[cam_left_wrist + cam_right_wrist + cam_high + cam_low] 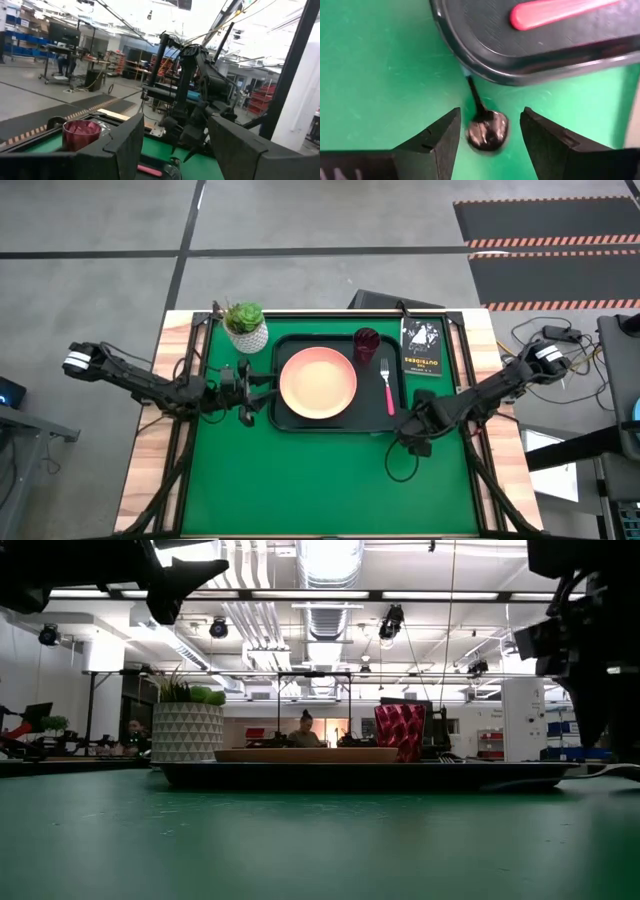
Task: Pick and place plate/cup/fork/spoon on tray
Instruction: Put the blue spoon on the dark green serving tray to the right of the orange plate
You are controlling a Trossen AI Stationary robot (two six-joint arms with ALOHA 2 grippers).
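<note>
Three items, plate (318,383), cup (366,342) and fork (387,387), lie on the tray (290,420). Right gripper (487,131), fingers spread, straddles the spoon (487,131) on the mat, its handle tucked under the tray corner. Left gripper (243,385) waits, fingers spread.

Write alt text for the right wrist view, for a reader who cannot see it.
The right claw hangs open over the spoon, whose dark metal bowl lies on the green table mat between the two fingers. Its thin neck runs under the rounded corner of the dark tray, on which the fork shows its pink-red handle.
</note>
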